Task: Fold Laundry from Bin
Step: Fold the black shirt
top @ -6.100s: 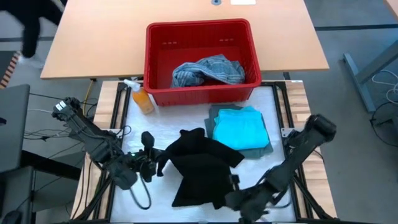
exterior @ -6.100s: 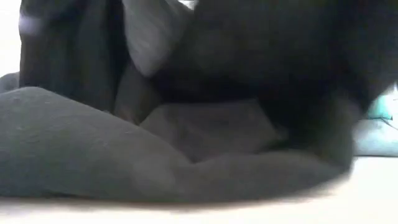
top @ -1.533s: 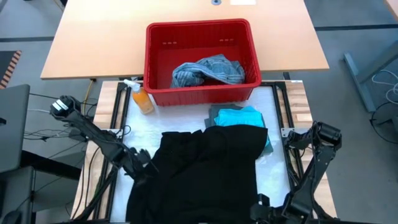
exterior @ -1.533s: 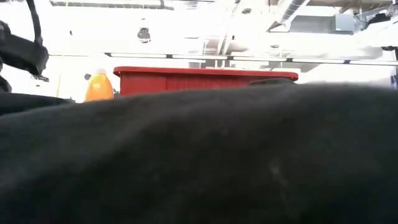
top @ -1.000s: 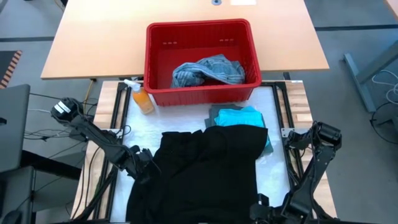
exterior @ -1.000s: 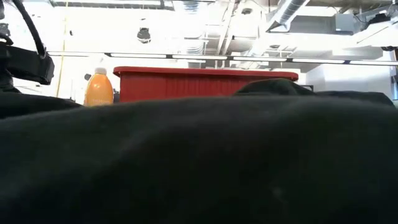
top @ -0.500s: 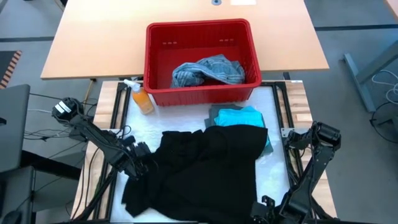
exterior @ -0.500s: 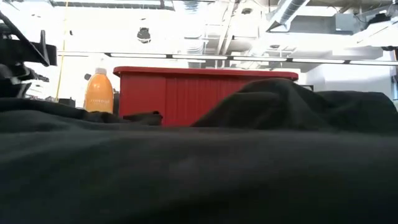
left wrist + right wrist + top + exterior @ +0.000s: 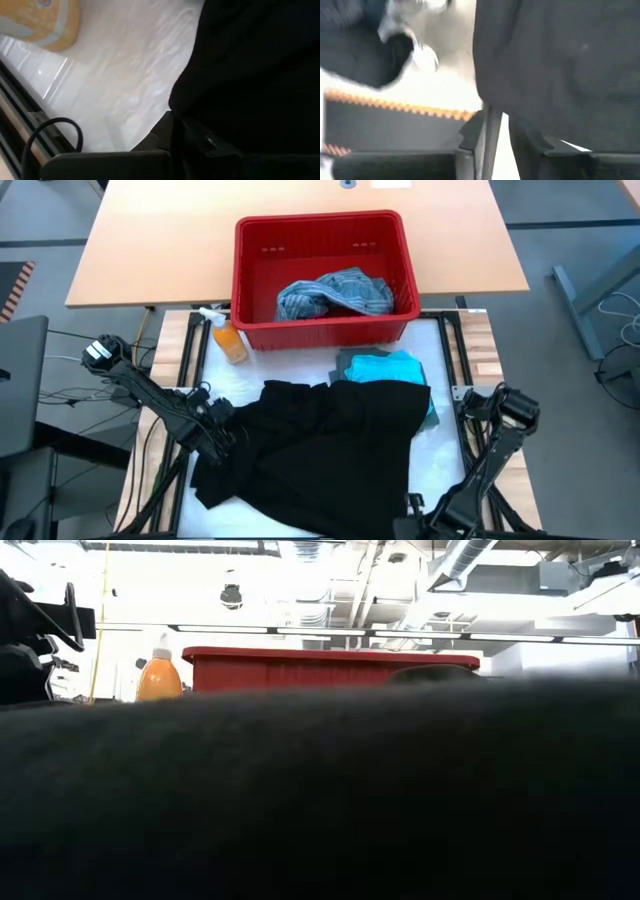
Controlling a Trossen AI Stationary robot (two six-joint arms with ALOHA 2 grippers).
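Observation:
A black garment [image 9: 320, 450] lies spread over the white table top, its far right part resting on the turquoise garment [image 9: 385, 368]. The turquoise garment lies on a grey-green one [image 9: 345, 361]. The black garment fills the lower part of the low view [image 9: 320, 800]. My left gripper [image 9: 222, 428] is at its left edge and shut on it. My right gripper [image 9: 412, 506] is at its near right corner and opening. The red bin [image 9: 250, 240] stands at the far side. A mottled blue-grey garment [image 9: 335, 290] lies in it. My left gripper holds the black garment by its left edge [image 9: 187, 112], coming low from the table's left. The cloth covers one finger, so the number of layers does not show. The garment lies slack on the table. My right gripper is opening at the garment's near right corner [image 9: 517, 125], low over the table. The cloth hides the place of contact. The garment lies on the table beside the fingers.
An orange spray bottle [image 9: 230, 340] stands left of the bin, beyond my left gripper. A bare strip of white table [image 9: 235, 385] lies between the bottle and the black garment. Dark frame rails run along the table's left and right sides.
My left gripper has gone toward the far edge and a little left, drawing the black garment's left edge with it. The near left corner has slid back and bunched, baring table at the near left. The right side has stayed put. In the low view the cloth sank, then rose.

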